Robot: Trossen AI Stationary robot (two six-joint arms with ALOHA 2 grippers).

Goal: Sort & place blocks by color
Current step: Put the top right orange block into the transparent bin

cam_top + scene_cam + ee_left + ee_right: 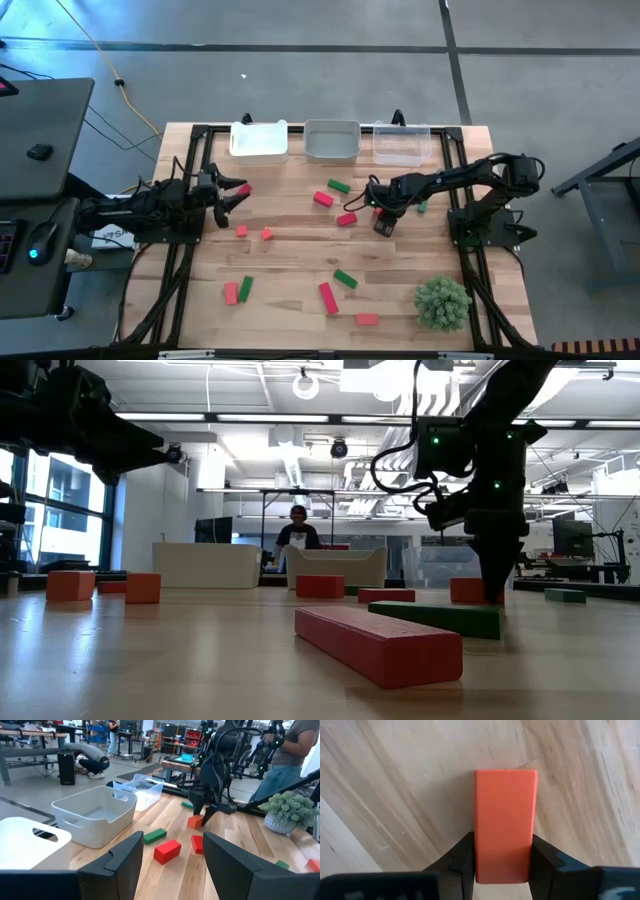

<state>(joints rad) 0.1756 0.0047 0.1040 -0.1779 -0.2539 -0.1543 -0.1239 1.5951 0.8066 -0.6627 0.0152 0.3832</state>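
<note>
Wooden counter (300, 255) is carrying scattered blocks while the right hand (503, 862) is clamping an orange block (505, 822) near the middle, left hand (170, 852) waiting wide at the left edge; shallow grip risks slippage.

Three bins (331, 141), one plant (442, 302), about twelve blocks (328, 297).
</note>
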